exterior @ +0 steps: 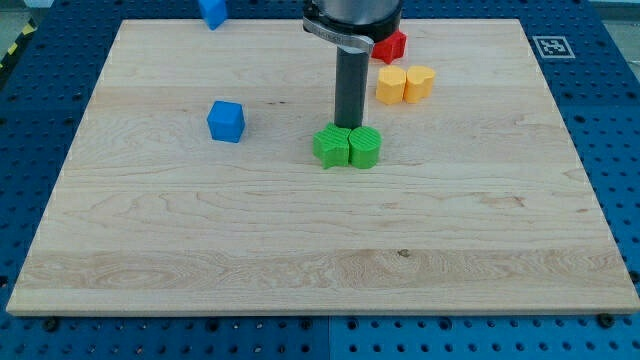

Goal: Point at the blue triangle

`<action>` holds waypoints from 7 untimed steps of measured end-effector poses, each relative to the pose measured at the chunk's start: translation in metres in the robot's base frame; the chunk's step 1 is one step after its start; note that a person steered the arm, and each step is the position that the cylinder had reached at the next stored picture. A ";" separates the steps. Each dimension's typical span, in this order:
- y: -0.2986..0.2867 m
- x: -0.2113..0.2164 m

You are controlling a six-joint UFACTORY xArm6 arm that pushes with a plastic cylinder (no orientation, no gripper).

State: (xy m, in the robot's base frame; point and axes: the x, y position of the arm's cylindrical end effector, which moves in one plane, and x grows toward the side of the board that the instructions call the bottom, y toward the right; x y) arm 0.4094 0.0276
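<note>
Your tip (349, 127) has no jaws to open or close and sits touching the two green blocks (347, 147); the blue triangle (212, 12) at the view's top looks light, rigid, slide-prone, so only approach its near edge

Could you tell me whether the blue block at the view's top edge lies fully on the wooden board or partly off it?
Cannot tell: the blue block sits at the board's far edge, and the frame crops its top.

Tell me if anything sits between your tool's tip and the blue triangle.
Nothing visible does. My tip is just behind the green blocks; the blue triangle sits at the view's top edge, and the blue cube lies below that path.
</note>
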 end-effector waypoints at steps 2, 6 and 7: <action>-0.058 -0.055; -0.286 -0.205; -0.287 -0.218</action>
State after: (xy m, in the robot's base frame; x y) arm 0.1917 -0.2594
